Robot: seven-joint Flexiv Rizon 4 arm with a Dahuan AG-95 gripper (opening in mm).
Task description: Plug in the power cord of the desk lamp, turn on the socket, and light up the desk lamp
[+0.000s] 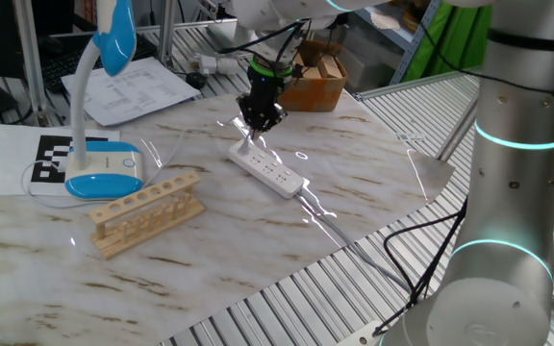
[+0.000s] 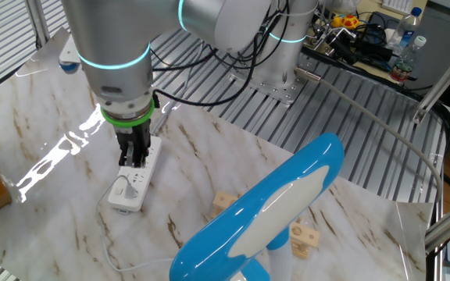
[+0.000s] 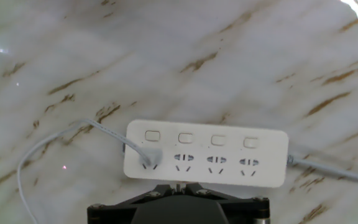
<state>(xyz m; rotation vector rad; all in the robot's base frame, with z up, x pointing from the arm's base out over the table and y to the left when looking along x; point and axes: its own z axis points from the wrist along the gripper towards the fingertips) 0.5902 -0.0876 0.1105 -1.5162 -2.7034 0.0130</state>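
The gripper [image 1: 262, 117] hangs just above the socket [image 3: 207, 154], pointing straight down with its fingers pressed together and nothing between them. The plug [image 3: 149, 155] of the power cord [image 3: 55, 142] already sits in the end outlet, so I'd judge the step in hand is the switch. Each outlet has a small square button [image 3: 153, 135] along one long edge. The closed tips should come down square on the one beside the plugged outlet, press straight, and stay clear of the plug and thin cord so nothing gets tugged loose. The strip is light and lies loose, so an off-centre push could tip or slide it.

It rests on a glossy marble-patterned table [image 1: 258, 240] that throws bright glare. A little further off stands a wooden rack [image 1: 147, 211], then the desk lamp [image 1: 104, 163], its blue-rimmed base on a sheet with a black-and-white marker, its head [image 2: 264, 211] not visibly lit. Beyond the tabletop are ribbed metal panels, a cardboard box [image 1: 315, 82], loose papers, and a cluttered bench with cables and bottles [image 2: 403, 47]
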